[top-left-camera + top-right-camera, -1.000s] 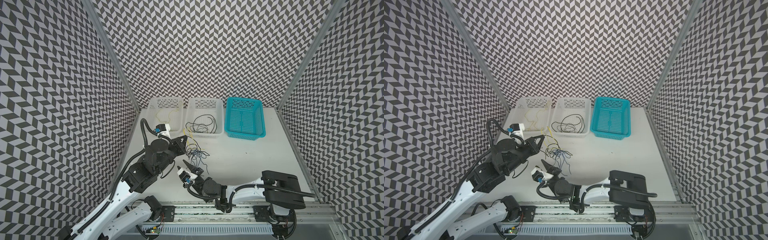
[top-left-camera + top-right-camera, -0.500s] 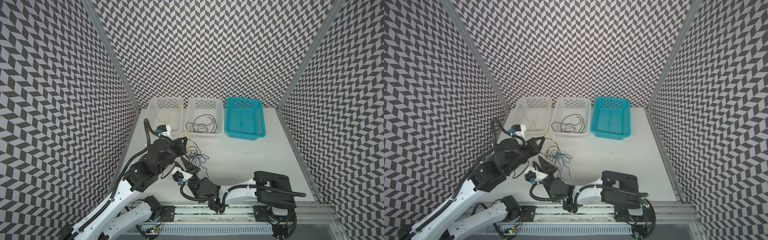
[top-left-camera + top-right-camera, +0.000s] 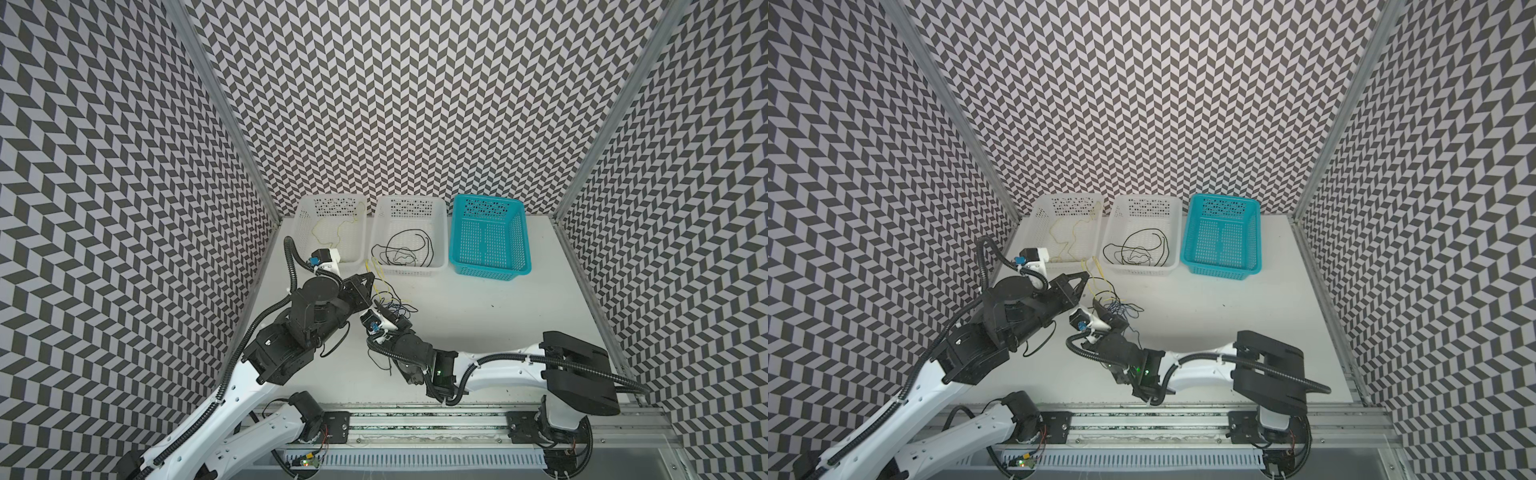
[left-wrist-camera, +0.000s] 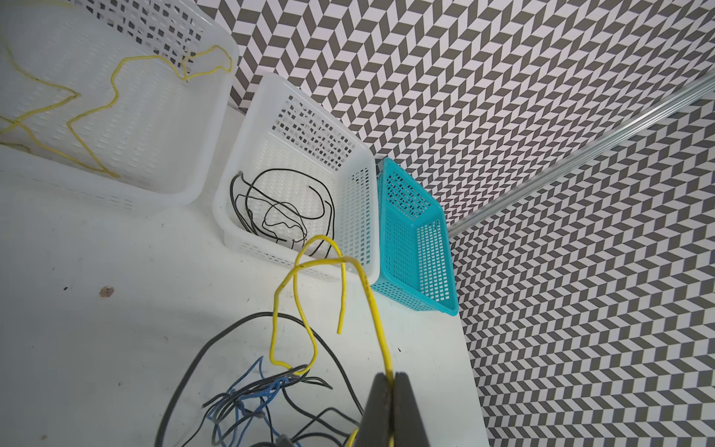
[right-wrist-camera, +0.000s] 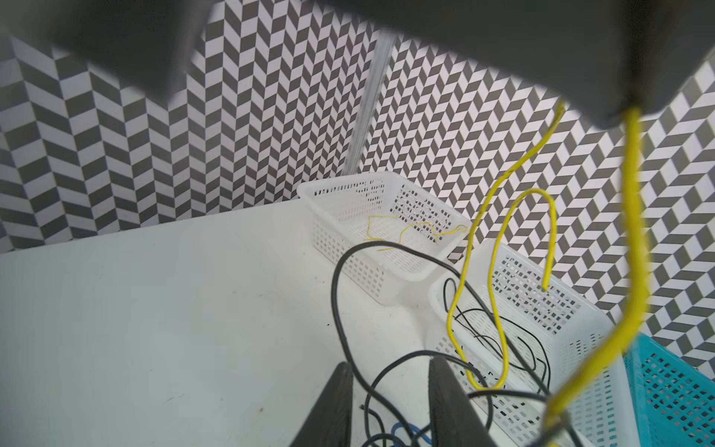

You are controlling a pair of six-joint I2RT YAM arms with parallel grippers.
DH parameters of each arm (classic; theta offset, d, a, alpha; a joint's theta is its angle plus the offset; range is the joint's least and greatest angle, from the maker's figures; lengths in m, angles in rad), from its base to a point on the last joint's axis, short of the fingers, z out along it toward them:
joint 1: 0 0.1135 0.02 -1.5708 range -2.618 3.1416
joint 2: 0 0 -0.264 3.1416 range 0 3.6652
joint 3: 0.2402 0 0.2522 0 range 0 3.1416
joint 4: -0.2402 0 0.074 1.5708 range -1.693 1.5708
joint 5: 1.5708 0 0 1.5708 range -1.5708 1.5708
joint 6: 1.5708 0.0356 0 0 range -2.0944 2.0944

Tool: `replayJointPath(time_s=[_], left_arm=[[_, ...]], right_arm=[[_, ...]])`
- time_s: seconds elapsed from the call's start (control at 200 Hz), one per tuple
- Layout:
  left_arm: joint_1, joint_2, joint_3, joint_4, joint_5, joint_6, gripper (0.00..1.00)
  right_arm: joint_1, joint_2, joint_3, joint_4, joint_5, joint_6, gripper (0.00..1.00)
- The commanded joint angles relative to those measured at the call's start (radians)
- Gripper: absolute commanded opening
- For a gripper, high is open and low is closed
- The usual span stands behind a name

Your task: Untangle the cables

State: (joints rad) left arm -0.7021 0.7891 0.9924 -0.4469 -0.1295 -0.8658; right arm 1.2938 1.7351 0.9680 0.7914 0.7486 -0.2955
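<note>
Right pincer (image 5: pixel 390 362) has advanced into tangle (image 4: pixel 267 387); left pincer (image 4: pixel 390 377) clamps yellow cable (image 4: pixel 373 309).

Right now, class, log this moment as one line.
left gripper: shut on thin yellow wire | right gripper: open at black-blue wire tangle

A robot lab cell: chevron-patterned walls (image 3: pixel 415 104) enclose a white table (image 3: pixel 498 324) fronted by a metal rail (image 3: pixel 415 428).
</note>
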Motion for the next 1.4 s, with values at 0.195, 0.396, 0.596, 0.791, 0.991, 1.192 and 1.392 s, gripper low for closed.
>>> replayJointPath(time_s=[0.195, 0.396, 0.596, 0.791, 0.991, 1.192, 1.392], left_arm=[[-0.007, 0.001, 0.046, 0.008, -0.001, -0.018, 0.00], [-0.013, 0.004, 0.047, 0.017, 0.010, -0.029, 0.00], [-0.016, 0.012, 0.051, 0.023, 0.013, -0.031, 0.00], [-0.020, 0.010, 0.052, 0.025, 0.011, -0.032, 0.00], [-0.022, 0.015, 0.051, 0.034, 0.019, -0.041, 0.00], [-0.023, -0.006, 0.054, 0.025, -0.001, -0.035, 0.00], [-0.023, -0.041, 0.058, 0.005, -0.047, -0.006, 0.00]], right_arm=[[-0.033, -0.041, -0.021, -0.043, -0.083, 0.161, 0.31], [-0.093, -0.063, -0.054, -0.044, -0.140, 0.229, 0.29], [-0.093, -0.023, -0.021, -0.042, -0.151, 0.144, 0.32], [-0.099, -0.003, -0.021, -0.041, -0.089, 0.204, 0.38], [-0.211, -0.018, -0.067, -0.073, -0.190, 0.460, 0.37], [-0.280, -0.056, -0.131, -0.045, -0.231, 0.552, 0.27], [-0.315, -0.098, -0.234, -0.030, -0.193, 0.642, 0.14]])
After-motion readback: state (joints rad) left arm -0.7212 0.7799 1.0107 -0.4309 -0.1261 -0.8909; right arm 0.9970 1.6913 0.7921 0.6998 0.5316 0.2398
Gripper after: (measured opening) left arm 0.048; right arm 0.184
